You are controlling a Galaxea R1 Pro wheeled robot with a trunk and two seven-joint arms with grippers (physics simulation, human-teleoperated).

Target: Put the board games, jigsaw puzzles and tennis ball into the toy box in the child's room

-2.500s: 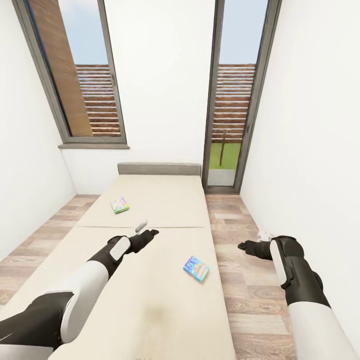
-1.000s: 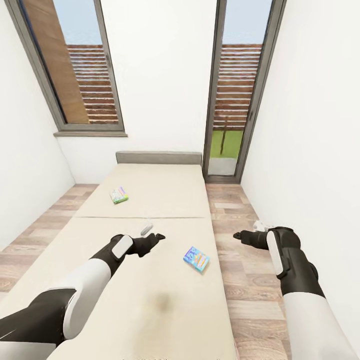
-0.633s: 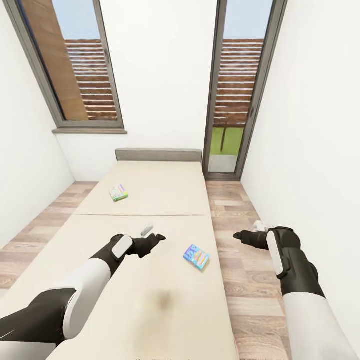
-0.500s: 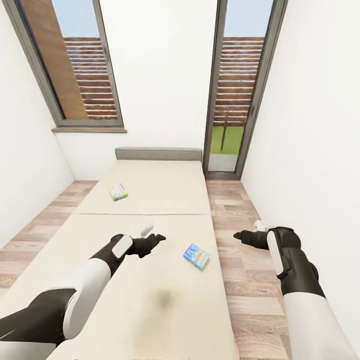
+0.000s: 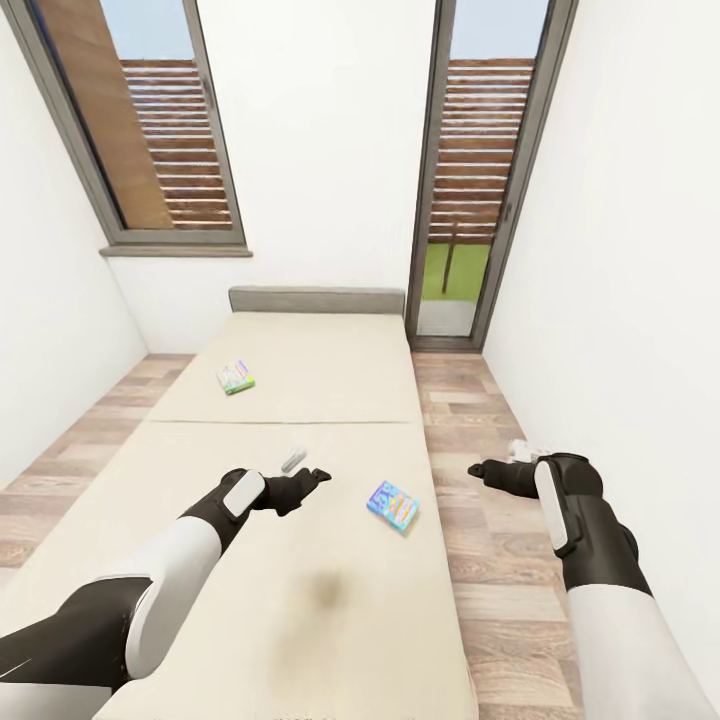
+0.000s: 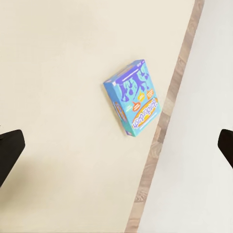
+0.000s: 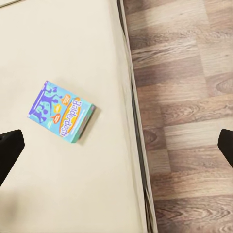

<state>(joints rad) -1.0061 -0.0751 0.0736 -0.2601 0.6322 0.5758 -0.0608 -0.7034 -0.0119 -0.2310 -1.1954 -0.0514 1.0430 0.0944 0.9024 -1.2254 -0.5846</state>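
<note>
Two board games lie on the bed, both pincers empty above it.

The left pincer [image 5: 305, 468] hovers over the bed [image 5: 120, 520], fingers spread apart, touching nothing; the right pincer [image 5: 492, 465], also apart, hangs over the floor [image 5: 500, 560]. The blue board game [image 5: 393, 505] lies near the bed's edge, where a clumsy reach could nudge it off. The green-edged board game [image 5: 236, 377] lies farther up.

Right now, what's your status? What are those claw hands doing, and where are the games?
Left gripper open, empty, over the bed. Right gripper open, empty, over the floor. Blue board game lies flat between them; green-edged board game farther up the bed. Nothing in the way.
</note>
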